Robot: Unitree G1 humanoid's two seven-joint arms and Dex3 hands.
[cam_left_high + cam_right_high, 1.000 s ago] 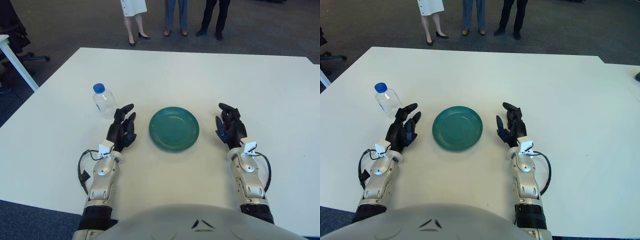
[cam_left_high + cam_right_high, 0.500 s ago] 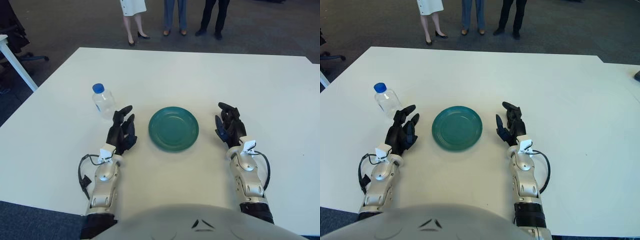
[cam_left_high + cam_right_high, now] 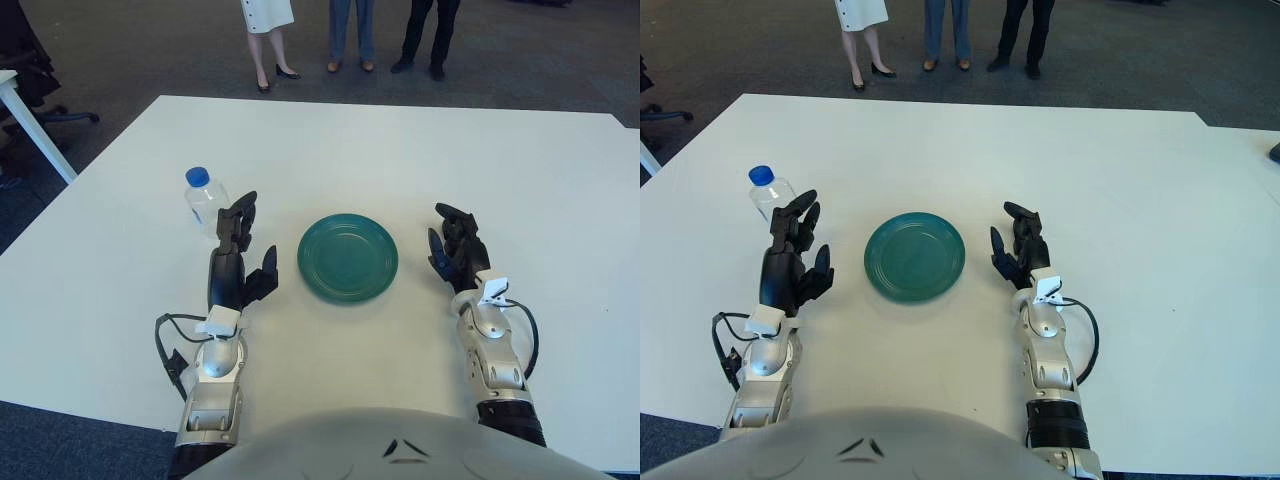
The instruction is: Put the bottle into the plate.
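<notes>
Starting at the left of the teal plate (image 3: 348, 257), your target, the bottle (image 3: 206, 201), stands upright on the white table (image 3: 400, 150), well apart from the plate's rim. It is a small, clear plastic bottle with a blue cap, rounded and smooth, likely light and easy to tip. Your left hand (image 3: 236, 262) is raised between bottle and plate, dark fingers (image 3: 236, 217) spread and holding nothing, their tips just beside the bottle's right side. The risk: reach in from here and those fingertips could nudge the bottle over or push it farther from the plate before you close around it. A slick, round wall may also slip in a loose three-finger grasp. The plate itself is round, shallow and glossy, with ringed grooves, so a bottle set near its sloped edge might topple. Right of the plate, your right hand (image 3: 458, 255) shows idle, fingers loosely open.
</notes>
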